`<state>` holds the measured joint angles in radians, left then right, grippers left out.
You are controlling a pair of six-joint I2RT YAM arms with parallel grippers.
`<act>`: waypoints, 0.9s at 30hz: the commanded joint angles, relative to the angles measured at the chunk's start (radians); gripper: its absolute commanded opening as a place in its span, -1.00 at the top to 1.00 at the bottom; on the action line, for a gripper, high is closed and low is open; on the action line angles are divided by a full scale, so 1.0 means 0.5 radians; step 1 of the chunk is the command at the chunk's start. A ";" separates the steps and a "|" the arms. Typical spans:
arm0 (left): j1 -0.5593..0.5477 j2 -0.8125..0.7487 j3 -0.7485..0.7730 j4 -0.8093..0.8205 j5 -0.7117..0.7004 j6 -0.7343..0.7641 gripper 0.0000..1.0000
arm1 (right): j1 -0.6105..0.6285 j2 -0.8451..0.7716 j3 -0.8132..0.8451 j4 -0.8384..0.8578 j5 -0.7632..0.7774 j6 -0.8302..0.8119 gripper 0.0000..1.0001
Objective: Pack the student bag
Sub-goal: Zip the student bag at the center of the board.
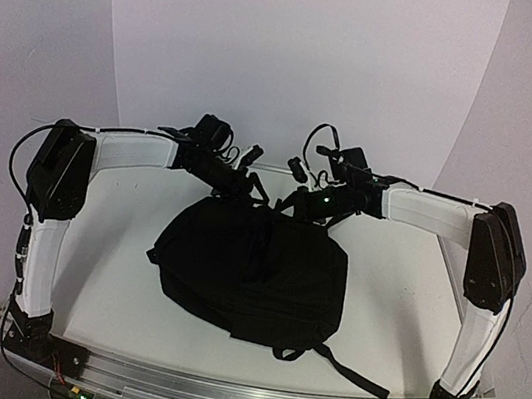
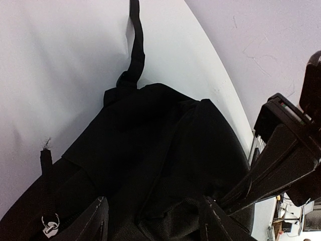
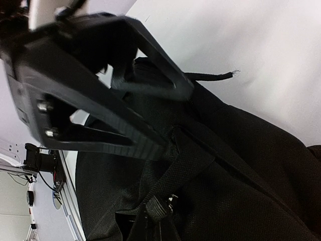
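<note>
White tabletop [image 1: 109, 296]; left gripper [image 1: 244, 182], right gripper [image 1: 296, 202] lean onto student bag [image 1: 255, 269].

This looks like a robotics lab set-up. A white table [image 1: 107, 306] stands inside a plain white curved backdrop [image 1: 299, 53], and an aluminium rail [image 1: 235, 397] along the table's near edge carries bolted arm mounts, loose cables [image 1: 16, 165] and a lit circuit board [image 1: 73, 394]. Past the table's edge, the right wrist view shows black gear with trailing wires [image 3: 42, 163].
</note>
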<state>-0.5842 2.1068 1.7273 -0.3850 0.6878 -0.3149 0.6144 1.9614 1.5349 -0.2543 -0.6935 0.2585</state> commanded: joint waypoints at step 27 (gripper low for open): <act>-0.086 0.077 0.067 0.050 0.405 0.078 0.24 | 0.024 -0.067 0.031 -0.007 0.080 -0.042 1.00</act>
<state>-0.5868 2.1632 1.7325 -0.3744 0.8115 -0.2986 0.6182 1.9610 1.5349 -0.2599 -0.6702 0.2510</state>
